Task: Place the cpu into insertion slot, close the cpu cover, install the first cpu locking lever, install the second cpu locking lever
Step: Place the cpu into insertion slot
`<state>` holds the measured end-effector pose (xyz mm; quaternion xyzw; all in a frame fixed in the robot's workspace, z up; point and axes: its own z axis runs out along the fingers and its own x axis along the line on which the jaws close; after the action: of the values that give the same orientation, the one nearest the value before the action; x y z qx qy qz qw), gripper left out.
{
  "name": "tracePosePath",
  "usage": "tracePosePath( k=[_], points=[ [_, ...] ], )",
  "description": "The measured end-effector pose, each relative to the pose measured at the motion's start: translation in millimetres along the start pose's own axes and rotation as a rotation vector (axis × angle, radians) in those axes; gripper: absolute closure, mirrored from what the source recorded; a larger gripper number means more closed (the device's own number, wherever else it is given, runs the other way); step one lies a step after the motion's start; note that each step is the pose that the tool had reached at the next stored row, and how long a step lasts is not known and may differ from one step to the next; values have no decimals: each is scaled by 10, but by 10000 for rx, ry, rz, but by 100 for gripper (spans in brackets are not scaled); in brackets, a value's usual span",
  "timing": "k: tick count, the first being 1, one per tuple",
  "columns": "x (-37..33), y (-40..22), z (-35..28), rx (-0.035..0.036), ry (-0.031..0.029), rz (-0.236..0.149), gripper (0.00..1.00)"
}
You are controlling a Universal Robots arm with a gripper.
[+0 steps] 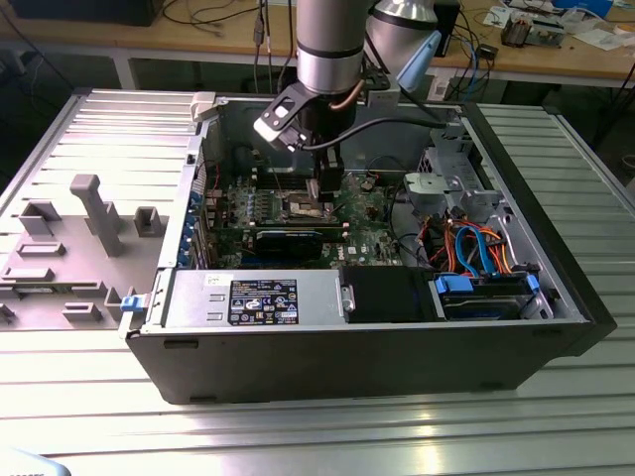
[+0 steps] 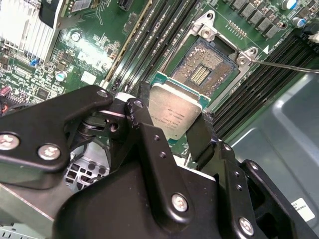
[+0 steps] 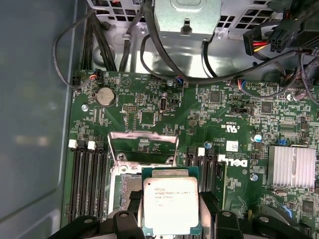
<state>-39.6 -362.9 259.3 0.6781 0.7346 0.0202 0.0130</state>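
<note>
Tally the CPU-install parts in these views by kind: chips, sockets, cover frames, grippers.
cpu, held in the gripper: 1
insertion slot, unfilled: 1
cpu cover, raised open: 1
gripper: 1
Total: 4

Ribbed grey metal table; behind it, a cluttered wooden workbench.
</note>
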Motion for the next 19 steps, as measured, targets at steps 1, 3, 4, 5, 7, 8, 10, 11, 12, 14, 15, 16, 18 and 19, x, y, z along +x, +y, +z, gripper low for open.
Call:
tracePosePath(
  k=[1, 3, 4, 5, 7, 8, 10, 11, 12, 14, 15, 16, 18, 19],
  points=[
    [6, -10, 0, 0, 0, 2, 46],
    [9, -18, 0, -1, 0, 4, 46],
    [9, -19, 0, -1, 1, 4, 46],
    [9, -19, 1, 0, 1, 3, 46],
    [10, -21, 1, 0, -1, 5, 46],
    [10, -22, 2, 0, 0, 4, 46],
    [10, -22, 9, 0, 0, 5, 46],
    [10, -22, 12, 0, 1, 5, 46],
    [10, -22, 13, 0, 1, 4, 46],
    [10, -23, 17, -1, 1, 4, 46],
    [9, -23, 19, 0, 0, 4, 46],
    [10, -23, 21, 0, 1, 5, 46],
    [9, -23, 28, -1, 1, 4, 46],
    [9, -23, 30, 0, 0, 5, 46]
  ],
)
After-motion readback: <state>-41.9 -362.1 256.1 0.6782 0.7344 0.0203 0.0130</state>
